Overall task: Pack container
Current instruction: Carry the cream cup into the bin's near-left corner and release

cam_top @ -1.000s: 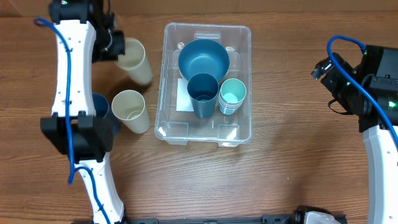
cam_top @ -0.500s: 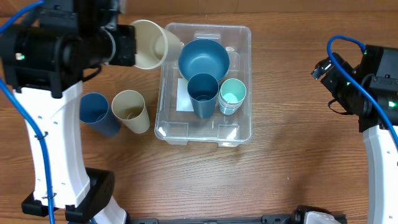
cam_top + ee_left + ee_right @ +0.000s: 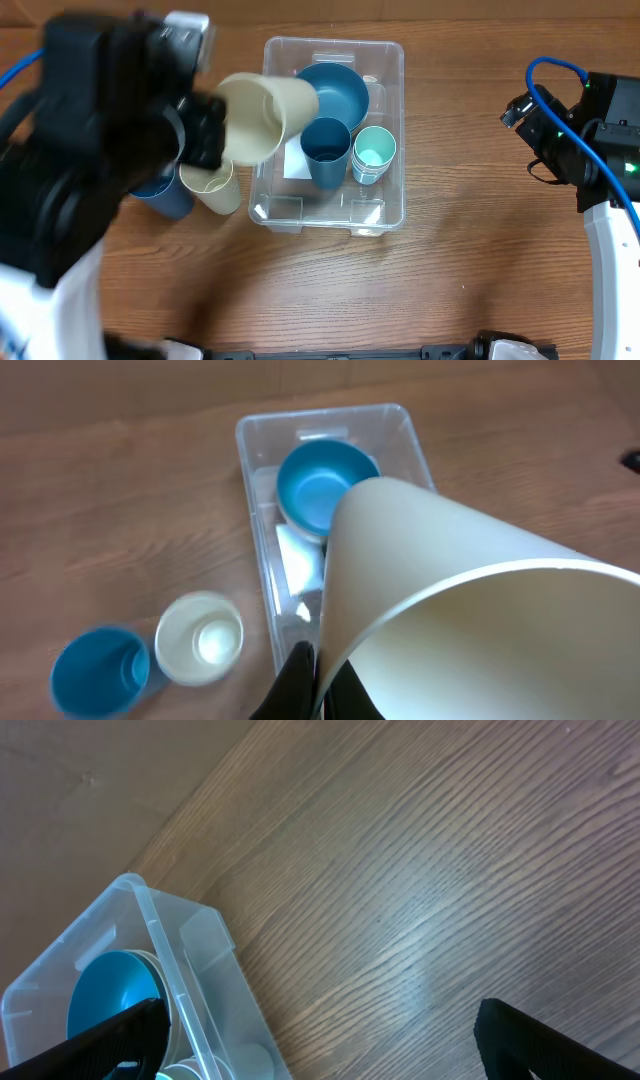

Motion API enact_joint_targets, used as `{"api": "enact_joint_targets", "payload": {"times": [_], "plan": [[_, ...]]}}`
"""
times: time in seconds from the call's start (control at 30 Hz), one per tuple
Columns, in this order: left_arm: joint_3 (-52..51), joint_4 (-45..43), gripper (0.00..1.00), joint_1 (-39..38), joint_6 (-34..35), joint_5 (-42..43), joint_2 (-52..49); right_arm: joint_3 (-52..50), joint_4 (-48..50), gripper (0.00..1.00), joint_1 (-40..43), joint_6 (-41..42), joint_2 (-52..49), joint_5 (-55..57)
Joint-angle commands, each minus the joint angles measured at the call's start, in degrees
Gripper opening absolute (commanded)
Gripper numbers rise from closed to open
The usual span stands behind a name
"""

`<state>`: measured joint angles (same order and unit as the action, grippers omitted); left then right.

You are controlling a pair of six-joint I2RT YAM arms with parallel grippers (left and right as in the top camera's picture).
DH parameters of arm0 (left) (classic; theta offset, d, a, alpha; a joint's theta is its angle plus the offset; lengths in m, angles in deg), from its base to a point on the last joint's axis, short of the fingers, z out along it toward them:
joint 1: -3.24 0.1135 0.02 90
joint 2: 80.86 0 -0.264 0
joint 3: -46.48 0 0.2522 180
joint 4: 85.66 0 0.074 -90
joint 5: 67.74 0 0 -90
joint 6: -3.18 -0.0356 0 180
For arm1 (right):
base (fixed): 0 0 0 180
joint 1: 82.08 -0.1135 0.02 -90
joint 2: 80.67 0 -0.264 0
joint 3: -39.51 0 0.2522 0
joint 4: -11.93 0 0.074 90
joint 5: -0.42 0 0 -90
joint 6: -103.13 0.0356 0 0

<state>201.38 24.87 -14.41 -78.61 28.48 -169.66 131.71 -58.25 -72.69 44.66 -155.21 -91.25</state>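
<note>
The clear container (image 3: 388, 210) stands mid-table and holds a blue bowl (image 3: 335, 88), a dark blue cup (image 3: 326, 150) and stacked teal cups (image 3: 375, 152). My left gripper (image 3: 212, 132) is shut on the rim of a cream cup (image 3: 262, 115), held tilted in the air over the container's left edge. In the left wrist view the cream cup (image 3: 470, 580) fills the right side, my gripper (image 3: 322, 685) pinches its rim, and the container (image 3: 252, 510) lies below. My right gripper (image 3: 318, 1035) is open and empty, over bare table right of the container (image 3: 190, 970).
A second cream cup (image 3: 210, 180) and a blue cup (image 3: 165, 192) stand on the table left of the container; both show in the left wrist view, the cream cup (image 3: 200, 640) and the blue cup (image 3: 98, 668). The right arm (image 3: 585, 150) stays at the right edge.
My left gripper has lifted the cream cup from just left of the container and carried it right, over the container's left edge. The right arm has not moved.
</note>
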Motion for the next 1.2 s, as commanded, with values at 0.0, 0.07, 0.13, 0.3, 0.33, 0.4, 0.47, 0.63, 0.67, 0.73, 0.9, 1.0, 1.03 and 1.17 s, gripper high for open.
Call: {"api": "enact_joint_targets", "payload": {"times": [0.0, 0.07, 0.13, 0.3, 0.33, 0.4, 0.47, 0.63, 0.67, 0.73, 0.9, 1.0, 1.03, 1.17], "plan": [[-12.87, 0.04, 0.04, -0.44, 1.03, 0.02, 6.38, 0.68, 0.33, 1.0, 0.11, 0.24, -0.07, 0.07], [-18.95, 0.04, 0.04, -0.44, 0.98, 1.14, 7.82, 0.66, 0.33, 1.0, 0.11, 0.22, -0.07, 0.07], [-24.5, 0.02, 0.04, -0.44, 0.72, 1.09, 8.04, 0.66, 0.33, 1.0, 0.11, 0.24, -0.07, 0.07], [-36.02, -7.41, 0.04, -2.97, 0.04, -0.11, 7.78, 0.66, 0.33, 1.0, 0.11, 0.24, -0.07, 0.07], [-37.81, -9.16, 0.04, -3.87, 1.29, -1.77, 7.78, 0.66, 0.33, 1.0, 0.11, 0.22, -0.07, 0.07], [-39.78, -10.75, 0.04, -4.92, 2.16, -2.36, 7.58, 0.68, 0.33, 1.0, 0.11, 0.22, -0.07, 0.04], [-41.97, -12.74, 0.04, -6.03, 2.32, -2.45, 7.48, 0.66, 0.33, 1.0, 0.11, 0.24, -0.07, 0.07], [-47.6, -17.81, 0.04, -8.5, 4.09, -7.13, 7.48, 0.66, 0.33, 1.0, 0.11, 0.24, -0.07, 0.07], [-49.27, -19.67, 0.04, -9.03, 4.76, -8.0, 7.48, 0.66, 0.33, 1.0, 0.11, 0.24, -0.07, 0.07], [-52.89, -23.76, 0.04, -9.51, 5.95, -8.33, 7.37, 0.66, 0.33, 1.0, 0.11, 0.24, -0.07, 0.07], [-58.86, -29.44, 0.04, -9.49, 7.28, -8.33, 6.29, 0.66, 0.33, 1.0, 0.11, 0.24, -0.07, 0.07], [-61.77, -33.16, 0.04, -9.49, 7.3, -8.37, 5.4, 0.66, 0.33, 1.0, 0.11, 0.24, -0.07, 0.07], [-62.99, -34.8, 0.04, -9.49, 7.72, -8.37, 4.5, 0.68, 0.33, 1.0, 0.11, 0.24, -0.07, 0.07], [-63.52, -36.52, 0.04, -9.49, 7.69, -8.35, -0.04, 0.66, 0.33, 1.0, 0.11, 0.24, -0.07, 0.04]]}}
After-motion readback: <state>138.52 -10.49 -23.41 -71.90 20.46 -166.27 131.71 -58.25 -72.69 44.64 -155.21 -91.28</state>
